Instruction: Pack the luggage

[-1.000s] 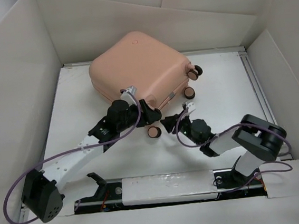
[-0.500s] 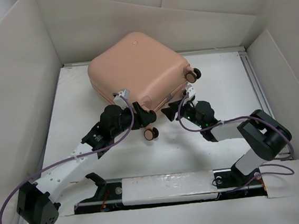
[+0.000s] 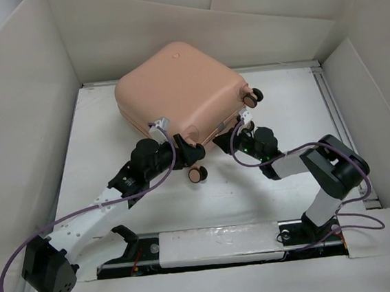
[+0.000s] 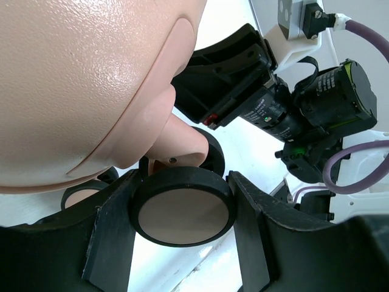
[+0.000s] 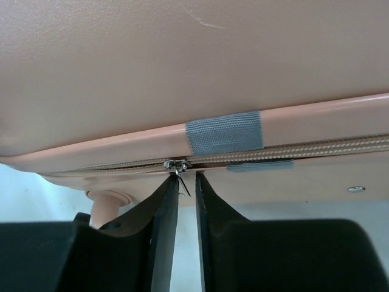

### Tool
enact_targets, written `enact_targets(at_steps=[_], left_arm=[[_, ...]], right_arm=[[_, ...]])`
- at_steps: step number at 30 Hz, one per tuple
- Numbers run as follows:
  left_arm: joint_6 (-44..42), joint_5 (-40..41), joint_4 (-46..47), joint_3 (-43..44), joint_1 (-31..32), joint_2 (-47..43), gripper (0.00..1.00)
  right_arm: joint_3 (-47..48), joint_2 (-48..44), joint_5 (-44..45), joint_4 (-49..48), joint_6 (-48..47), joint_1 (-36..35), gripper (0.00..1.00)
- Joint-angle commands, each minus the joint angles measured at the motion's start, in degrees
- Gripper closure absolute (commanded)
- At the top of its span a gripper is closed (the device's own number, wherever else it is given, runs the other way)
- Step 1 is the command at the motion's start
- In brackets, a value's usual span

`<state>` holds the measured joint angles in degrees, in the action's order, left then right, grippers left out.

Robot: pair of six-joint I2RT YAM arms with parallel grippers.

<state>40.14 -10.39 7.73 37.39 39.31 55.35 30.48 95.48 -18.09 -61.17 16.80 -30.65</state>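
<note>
Up top, the luggage (image 3: 179, 92) sits far back on the worktop (image 3: 110, 126). Left tool (image 4: 182, 180) straddles a caster wheel (image 4: 182, 211), clamped or not, can't tell. Right tool (image 5: 186, 180) is closing on the zipper pull (image 5: 178, 171). One crooked tug and it could slip!

The left arm (image 3: 91, 214) and right arm (image 3: 290, 166) share one scheme: white link shells dotted with small holes, joined by chunky black joint housings (image 3: 49, 270). A thin purple cable (image 3: 13, 263) runs along each (it ends in a white plug at the wrist). The right wrist motor (image 4: 331, 91) is a black ribbed cylinder with white lettering and a small green light (image 4: 298, 148). The fingers (image 4: 112, 237) are matte black and wedge-shaped.
</note>
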Motion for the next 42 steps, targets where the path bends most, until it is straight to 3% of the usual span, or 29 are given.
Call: enact_targets(at_steps=[1, 7, 14, 22, 26, 31, 35, 37, 42], left_arm=[[1.9, -5.5, 10.6, 1.0, 0.9, -2.9, 1.0], [1.9, -5.5, 10.6, 0.5, 0.9, -2.4, 1.0], [2.4, -5.0, 11.8, 0.0, 0.9, -1.2, 1.0], [2.9, -6.9, 14.0, 3.1, 0.9, 4.1, 1.0], [4.3, -8.1, 17.1, 5.3, 0.9, 6.5, 1.0], [9.1, -11.9, 22.2, 5.3, 0.9, 7.7, 1.0], [15.6, -15.5, 29.0, 3.8, 1.6, 7.8, 1.0], [18.1, -16.2, 33.5, 2.1, 1.6, 7.8, 1.0], [22.4, -16.9, 37.5, 0.1, 2.8, 7.2, 1.0]], right_arm=[[2.2, 0.7, -2.6, -6.2, 0.7, 0.2, 0.77], [1.2, 0.7, -1.6, -8.0, 1.8, 0.2, 1.0], [-1.8, -2.0, 2.2, -8.0, 1.8, -2.2, 1.0], [-6.2, -5.3, 13.7, -8.0, 2.4, -16.5, 1.0], [-6.2, -4.1, 20.4, -9.3, 4.9, -28.5, 1.0], [-3.3, 3.1, 28.3, -21.0, 11.6, -37.6, 1.0], [2.2, 18.8, 33.7, -42.8, 17.6, -41.2, 1.0], [6.1, 22.7, 37.1, -42.9, 23.3, -42.4, 1.0], [15.9, 27.4, 40.0, -42.9, 24.0, -44.0, 1.0]])
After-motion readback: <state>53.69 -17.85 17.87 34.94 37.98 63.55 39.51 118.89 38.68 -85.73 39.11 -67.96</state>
